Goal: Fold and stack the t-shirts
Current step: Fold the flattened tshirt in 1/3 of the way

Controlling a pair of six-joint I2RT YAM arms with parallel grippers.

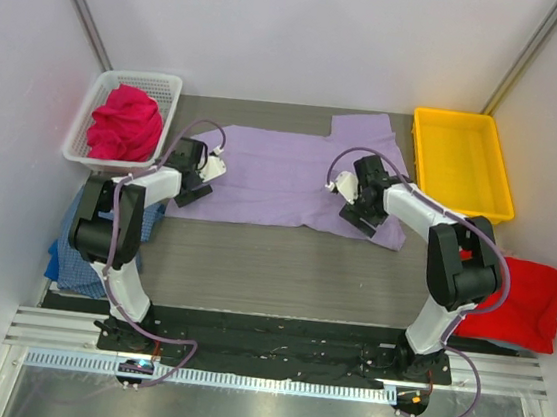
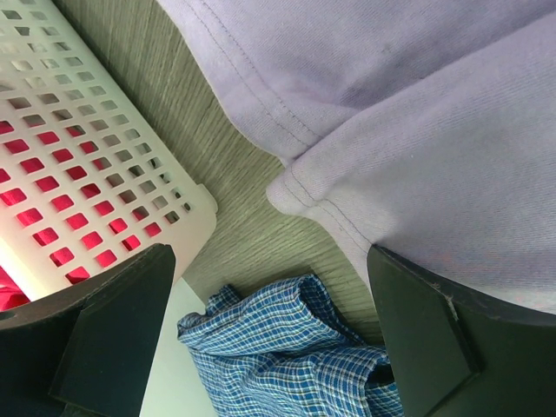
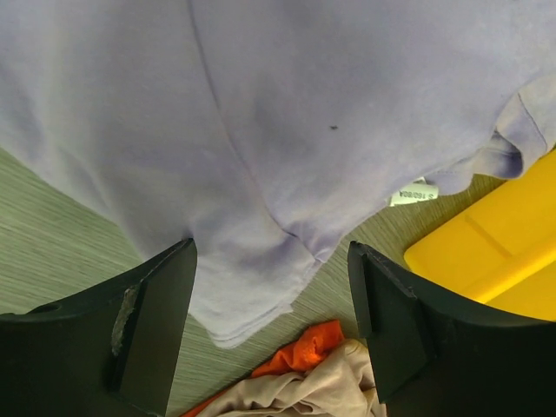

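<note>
Lavender t-shirt spread flat, L gripper & R gripper over its ends (jaws apart on both)

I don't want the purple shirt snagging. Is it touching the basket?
Apart. The left wrist view shows a strip of table between the purple shirt and the basket.

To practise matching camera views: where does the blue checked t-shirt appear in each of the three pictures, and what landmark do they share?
Top external: blue checked t-shirt at the far left, below the middle.
Left wrist: bottom centre.
Right wrist: not in it.
Shared landmark: the lavender t-shirt, seen in all three.
</note>
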